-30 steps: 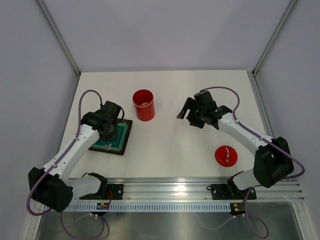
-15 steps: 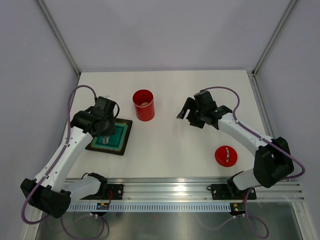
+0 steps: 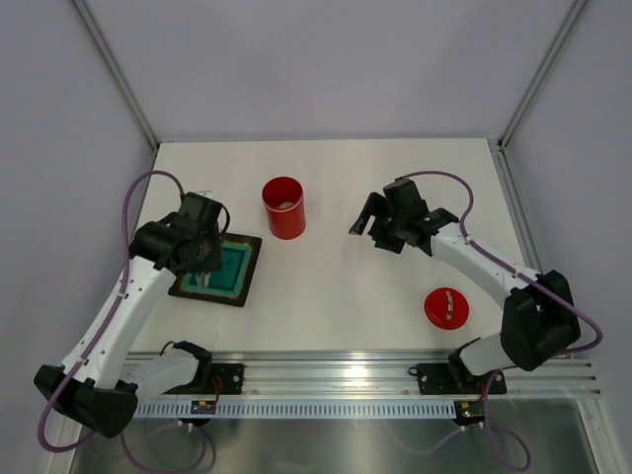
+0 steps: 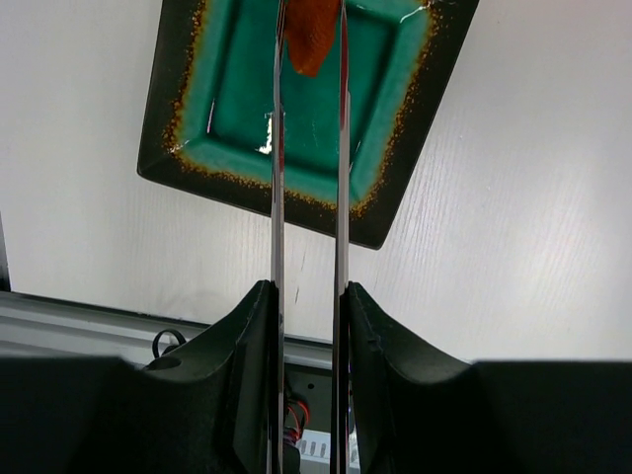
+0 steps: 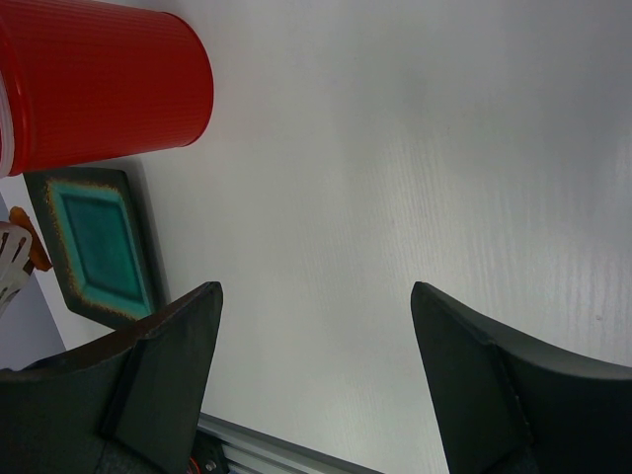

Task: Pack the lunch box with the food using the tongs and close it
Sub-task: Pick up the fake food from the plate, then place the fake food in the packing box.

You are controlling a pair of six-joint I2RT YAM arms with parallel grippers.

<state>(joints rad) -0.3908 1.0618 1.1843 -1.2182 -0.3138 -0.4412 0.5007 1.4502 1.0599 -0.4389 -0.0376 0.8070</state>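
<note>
My left gripper (image 4: 308,291) is shut on the tongs (image 4: 277,197), whose two silvery strips run up the left wrist view. An orange food piece (image 4: 313,35) sits pinched between the tong tips, above the teal mat of the black tray (image 4: 395,197). From above, the left gripper (image 3: 204,259) hangs over the tray's left part. The red lunch box (image 3: 283,207) stands open behind the tray, with a cream piece (image 3: 284,204) inside it. Its red lid (image 3: 446,308) lies flat at the front right. My right gripper (image 3: 370,219) hovers open and empty to the right of the lunch box (image 5: 99,89).
The black tray (image 3: 249,269) lies at the left front of the white table. A metal rail (image 3: 336,380) with both arm bases runs along the near edge. Grey walls close in the table on three sides.
My left arm has risen straight up over the tray, taking the tongs with it. The right arm has not moved.
</note>
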